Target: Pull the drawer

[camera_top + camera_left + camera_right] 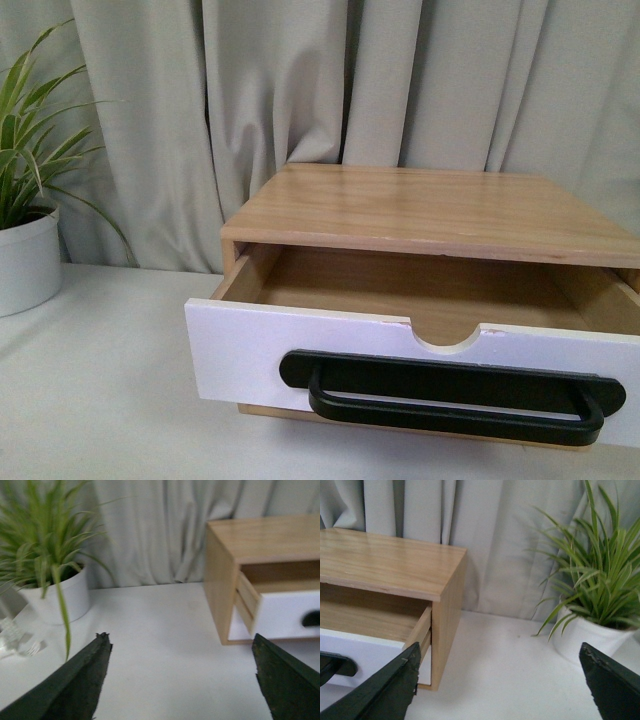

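The drawer (420,365) stands pulled out toward the near side of the wooden cabinet (430,210), and its light wood inside is open to view under the cabinet top. Its white front hangs clear of the cabinet's front edge, with the half-round notch at the upper edge and the long black bar handle (450,395) below it. The cabinet sits on the white table (100,400), a little right of the middle in the front view, in front of the grey curtain (300,80).

I judge that the pull is mostly or fully done. How much travel is left I cannot tell, because the back of the drawer is hidden under the top.

The left gripper (182,680) hovers over bare table left of the cabinet, its jaws spread wide and holding nothing. The right gripper (500,680) is on the cabinet's right side, also spread wide and empty, and nothing touches the handle. A potted plant (25,200) stands far left, and another potted plant (600,605) is right of the cabinet.
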Robot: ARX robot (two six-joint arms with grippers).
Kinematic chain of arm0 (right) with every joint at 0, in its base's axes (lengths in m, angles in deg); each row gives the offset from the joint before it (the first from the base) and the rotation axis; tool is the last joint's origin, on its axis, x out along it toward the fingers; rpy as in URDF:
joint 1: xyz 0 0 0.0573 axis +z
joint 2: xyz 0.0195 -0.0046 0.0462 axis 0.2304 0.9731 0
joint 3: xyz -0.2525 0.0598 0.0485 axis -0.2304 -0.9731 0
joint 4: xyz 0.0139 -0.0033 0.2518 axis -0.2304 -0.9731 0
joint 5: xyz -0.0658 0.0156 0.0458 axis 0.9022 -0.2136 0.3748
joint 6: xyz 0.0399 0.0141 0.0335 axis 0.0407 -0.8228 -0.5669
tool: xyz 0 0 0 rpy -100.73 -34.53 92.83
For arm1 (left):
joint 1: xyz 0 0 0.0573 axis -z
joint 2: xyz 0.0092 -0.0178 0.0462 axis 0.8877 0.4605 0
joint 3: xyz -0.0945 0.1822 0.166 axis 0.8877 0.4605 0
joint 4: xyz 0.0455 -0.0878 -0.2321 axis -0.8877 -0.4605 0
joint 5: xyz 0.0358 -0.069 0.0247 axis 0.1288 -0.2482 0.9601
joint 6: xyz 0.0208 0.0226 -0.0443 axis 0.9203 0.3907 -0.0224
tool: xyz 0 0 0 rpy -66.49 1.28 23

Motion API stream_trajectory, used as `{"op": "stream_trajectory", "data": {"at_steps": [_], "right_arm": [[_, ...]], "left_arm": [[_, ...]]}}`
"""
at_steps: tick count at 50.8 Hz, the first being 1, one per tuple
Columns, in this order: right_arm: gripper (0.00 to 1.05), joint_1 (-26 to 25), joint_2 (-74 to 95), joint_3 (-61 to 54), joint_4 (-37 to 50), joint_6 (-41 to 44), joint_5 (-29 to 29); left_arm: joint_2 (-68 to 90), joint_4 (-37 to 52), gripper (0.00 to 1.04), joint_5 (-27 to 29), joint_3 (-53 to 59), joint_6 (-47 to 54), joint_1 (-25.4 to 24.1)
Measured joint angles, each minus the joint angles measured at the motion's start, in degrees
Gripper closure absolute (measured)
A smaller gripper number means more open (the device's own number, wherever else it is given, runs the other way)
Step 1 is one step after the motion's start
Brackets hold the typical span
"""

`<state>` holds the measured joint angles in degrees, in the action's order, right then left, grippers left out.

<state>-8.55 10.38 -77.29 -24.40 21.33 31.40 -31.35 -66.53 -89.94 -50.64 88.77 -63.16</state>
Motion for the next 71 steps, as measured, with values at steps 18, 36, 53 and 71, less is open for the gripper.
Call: {"op": "stream_trajectory", "data": {"at_steps": [18, 36, 53, 71], "right_arm": [[0.93, 11.9, -8.5, -3.1, -5.5, -4.0, 11.5], [1.04, 21.6, -20.7, -5.9, -14.7, -4.3, 20.8], [1.04, 21.7, -20.7, -5.9, -14.7, -4.3, 20.7], [0.66, 21.7, -20.7, -5.9, -14.7, -4.3, 20.7]], "left_arm": [[-3.6, 1.2, 0.93, 4.5, 4.3, -5.2, 0.4], [-6.0, 1.7, 1.01, 4.6, 6.9, -5.8, 0.5], [-7.5, 1.7, 1.01, 4.5, 8.4, -6.0, 0.5], [-7.5, 1.7, 0.66, 4.5, 8.4, -6.1, 0.5]]}}
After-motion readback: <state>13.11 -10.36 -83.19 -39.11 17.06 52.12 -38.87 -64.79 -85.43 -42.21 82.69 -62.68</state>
